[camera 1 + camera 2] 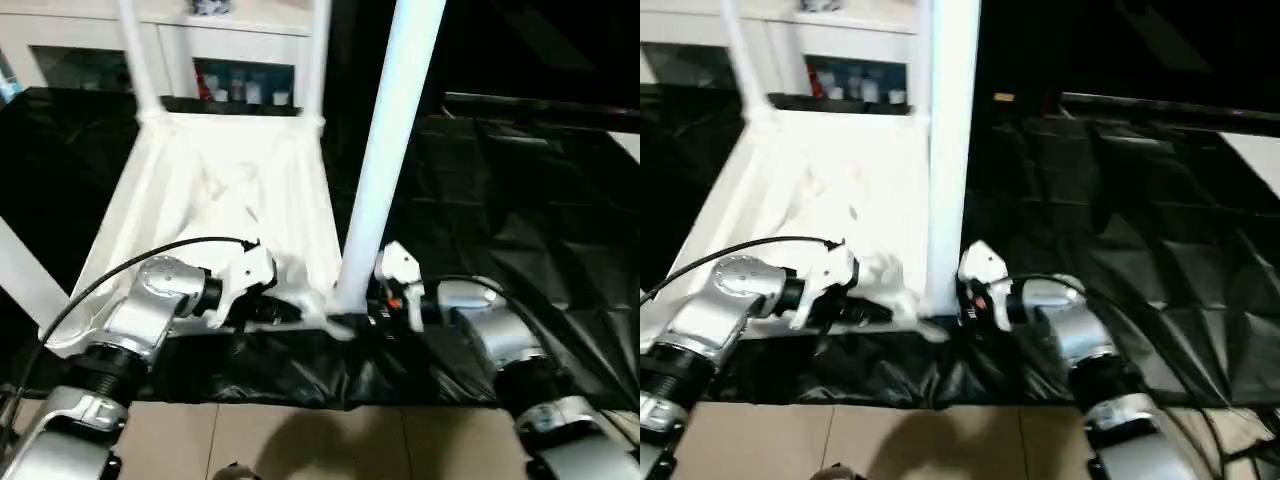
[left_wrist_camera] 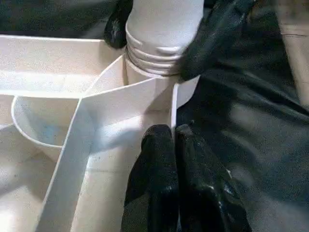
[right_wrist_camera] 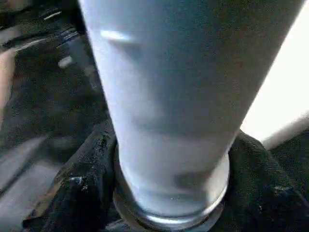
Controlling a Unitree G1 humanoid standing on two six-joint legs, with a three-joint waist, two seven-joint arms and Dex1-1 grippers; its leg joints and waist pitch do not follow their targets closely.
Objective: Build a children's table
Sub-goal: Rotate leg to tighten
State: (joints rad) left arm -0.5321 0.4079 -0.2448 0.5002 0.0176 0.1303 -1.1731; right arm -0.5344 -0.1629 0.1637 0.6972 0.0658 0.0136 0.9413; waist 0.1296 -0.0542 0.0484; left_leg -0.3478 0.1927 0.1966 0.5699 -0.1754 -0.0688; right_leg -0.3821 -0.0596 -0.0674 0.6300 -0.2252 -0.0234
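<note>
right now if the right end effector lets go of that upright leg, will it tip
Probably some wobble: the leg is tall and slim. Its ribbed end looks seated in the corner socket, so likely it stays. Looks stiff, light plastic; the right end effector brackets its base.

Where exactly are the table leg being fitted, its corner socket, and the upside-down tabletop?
table leg (image 1: 385, 150), left eye view, mid shaft.
corner socket (image 2: 145, 79), left wrist view, socket rim.
tabletop (image 1: 250, 190), left eye view, ribbed underside.

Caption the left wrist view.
Shut left gripper pinches the tabletop's rim beside the corner leg.

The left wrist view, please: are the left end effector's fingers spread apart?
No, the left end effector has its two black fingers pressed together beside the tabletop's corner socket.
</note>
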